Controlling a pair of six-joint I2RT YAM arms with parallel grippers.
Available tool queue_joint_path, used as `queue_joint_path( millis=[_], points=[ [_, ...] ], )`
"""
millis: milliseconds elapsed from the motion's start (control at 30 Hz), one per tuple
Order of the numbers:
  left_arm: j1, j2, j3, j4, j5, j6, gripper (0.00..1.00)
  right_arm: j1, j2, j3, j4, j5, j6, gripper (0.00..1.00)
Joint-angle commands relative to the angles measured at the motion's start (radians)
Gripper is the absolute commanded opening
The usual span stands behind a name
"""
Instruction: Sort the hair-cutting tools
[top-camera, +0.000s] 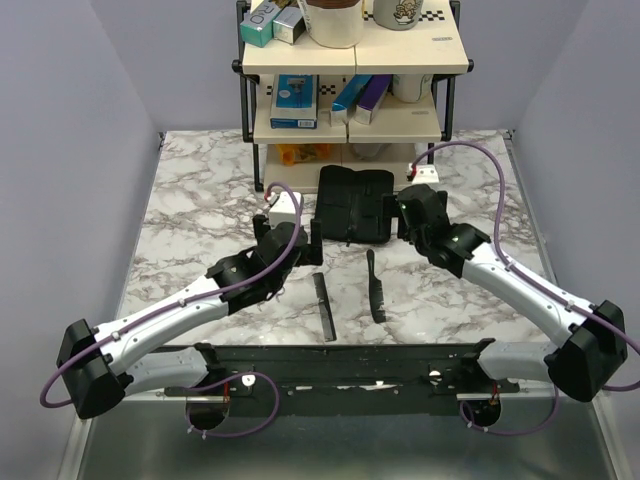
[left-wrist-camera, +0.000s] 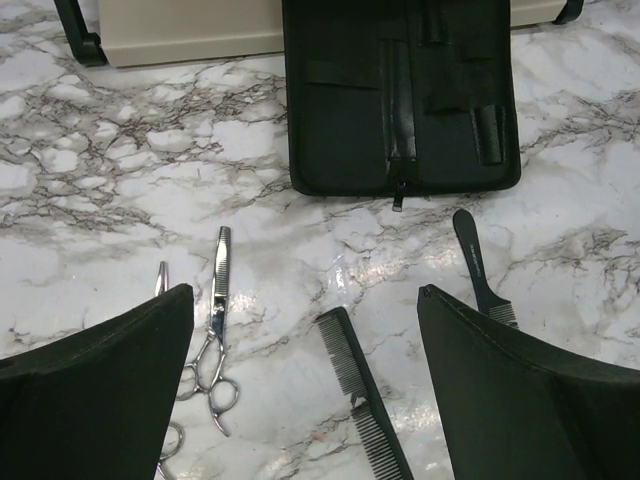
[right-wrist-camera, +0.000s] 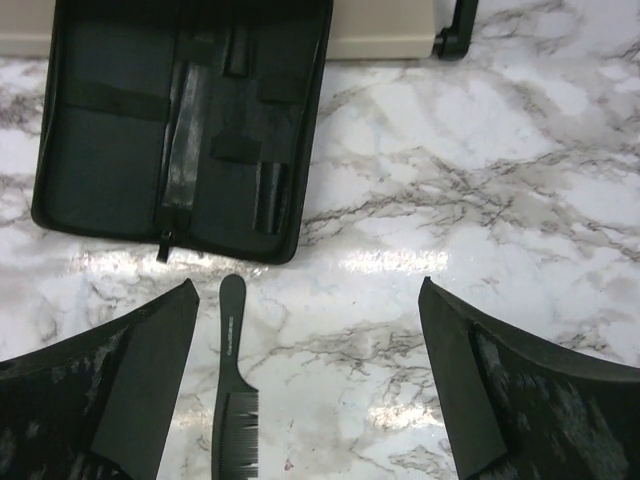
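Two black combs lie on the marble table: a narrow comb (top-camera: 324, 305) (left-wrist-camera: 365, 400) and a wider handled comb (top-camera: 375, 285) (left-wrist-camera: 475, 265) (right-wrist-camera: 232, 390). Silver scissors (left-wrist-camera: 215, 320) lie left of the narrow comb. A second silver pair (left-wrist-camera: 160, 280) peeks out from behind my left finger. My left gripper (top-camera: 290, 233) (left-wrist-camera: 306, 292) hangs open above the table, with the narrow comb and the scissors showing between its fingers. My right gripper (top-camera: 418, 212) (right-wrist-camera: 308, 285) is open too, and the handled comb lies just inside its left finger. Neither gripper holds anything.
An open flat black pouch (top-camera: 352, 205) (left-wrist-camera: 400, 100) (right-wrist-camera: 180, 120) lies beyond the combs, between the two grippers. Behind it stands a beige shelf rack (top-camera: 350, 80) holding a blue box (top-camera: 293, 100), a purple box (top-camera: 370, 95) and cups. Grey walls close in both sides.
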Motion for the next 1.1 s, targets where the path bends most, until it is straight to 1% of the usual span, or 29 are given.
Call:
queue_joint_path(
  millis=[0,100,133,167,200,233,267,300,367,467,533,633,767,867,967,1067],
  points=[
    [-0.005,-0.069,-0.034,-0.077,0.022,-0.061,0.99,0.002,0.005,-0.013,-0.053,-0.141,-0.007,1.00],
    [-0.005,-0.109,-0.054,-0.100,0.038,-0.093,0.99,0.022,-0.040,-0.067,-0.043,-0.202,0.003,1.00],
    [-0.005,-0.118,-0.063,-0.100,0.035,-0.094,0.99,0.059,-0.041,-0.068,-0.040,-0.207,0.008,1.00],
    [-0.005,-0.135,-0.069,-0.099,0.024,-0.100,0.99,0.083,-0.023,-0.062,-0.056,-0.174,0.015,1.00],
    [-0.005,-0.140,-0.080,-0.102,0.012,-0.102,0.99,0.112,0.001,-0.046,-0.078,-0.147,0.037,1.00],
    [-0.005,-0.141,-0.083,-0.103,-0.002,-0.103,0.99,0.167,0.026,-0.006,-0.134,-0.117,0.051,1.00],
    [-0.005,-0.143,-0.085,-0.106,-0.013,-0.107,0.99,0.191,0.089,0.022,-0.168,-0.062,0.075,1.00],
    [-0.005,-0.140,-0.083,-0.123,-0.031,-0.113,0.99,0.208,0.115,0.042,-0.196,-0.049,0.116,1.00],
    [-0.005,-0.132,-0.077,-0.140,-0.040,-0.119,0.99,0.246,0.161,0.074,-0.213,-0.075,0.146,1.00],
    [-0.005,-0.123,-0.060,-0.177,-0.048,-0.143,0.99,0.284,0.223,0.085,-0.185,-0.144,0.196,0.99],
    [-0.005,-0.124,-0.054,-0.192,-0.033,-0.153,0.99,0.324,0.265,0.088,-0.168,-0.150,0.236,0.98],
    [-0.005,-0.137,-0.059,-0.194,-0.013,-0.157,0.99,0.369,0.351,0.125,-0.199,-0.137,0.293,0.98],
    [-0.005,-0.161,-0.073,-0.194,-0.004,-0.163,0.99,0.473,0.459,0.195,-0.271,-0.077,0.367,0.97],
    [-0.005,-0.178,-0.074,-0.204,-0.002,-0.169,0.99,0.507,0.486,0.205,-0.283,-0.090,0.425,0.96],
    [-0.005,-0.198,-0.070,-0.232,-0.010,-0.182,0.99,0.522,0.480,0.166,-0.244,-0.121,0.474,0.93],
    [-0.005,-0.219,-0.059,-0.275,-0.028,-0.200,0.99,0.534,0.493,0.160,-0.225,-0.147,0.496,0.92]
  ],
)
